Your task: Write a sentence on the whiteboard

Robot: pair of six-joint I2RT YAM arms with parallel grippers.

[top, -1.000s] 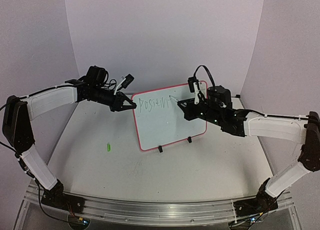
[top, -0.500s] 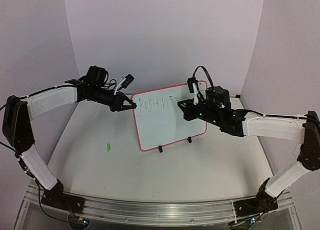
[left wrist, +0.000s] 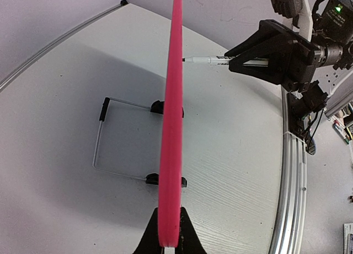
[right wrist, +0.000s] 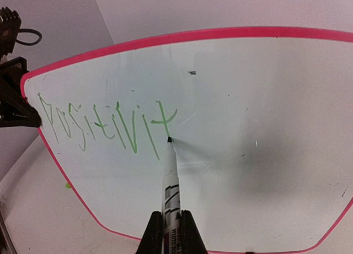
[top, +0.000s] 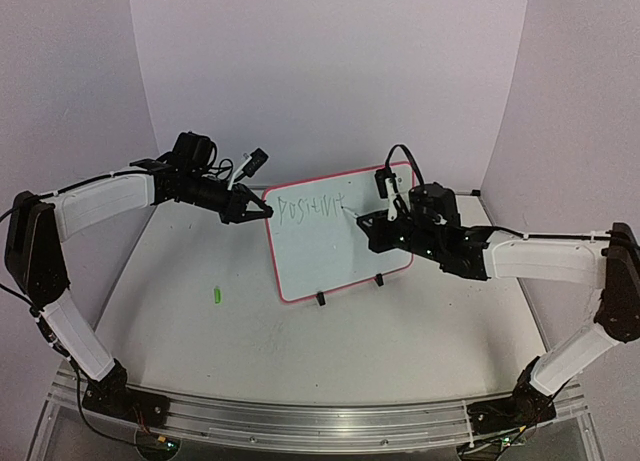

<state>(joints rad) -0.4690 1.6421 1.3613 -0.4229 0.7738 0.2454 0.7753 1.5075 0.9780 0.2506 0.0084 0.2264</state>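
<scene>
Tabletop first: the pale grey table (top: pixel 300 361) carries the small rectangular whiteboard with its red-pink rim (top: pixel 335 256), standing upright toward the far side on two black clip feet (top: pixel 321 300). The left gripper (top: pixel 262 210) is clamped on the board's left edge, and that pinch is what braces it. If it slips, a push from the pen could swivel or tip the board and bend the line. The right gripper (right wrist: pixel 170 232) is clenched round a white-barrelled green marker (right wrist: pixel 169 179), whose tip touches the board just under the last T. Too much pressure and the pen may slide in the jaws; too little and the strokes break. The thin green handwritten sentence (right wrist: pixel 105 124) reads "POSITIVIT", so a careless drop to the next line could smear it. A tiny green speck (top: pixel 215 294), perhaps the cap, lies well apart.
</scene>
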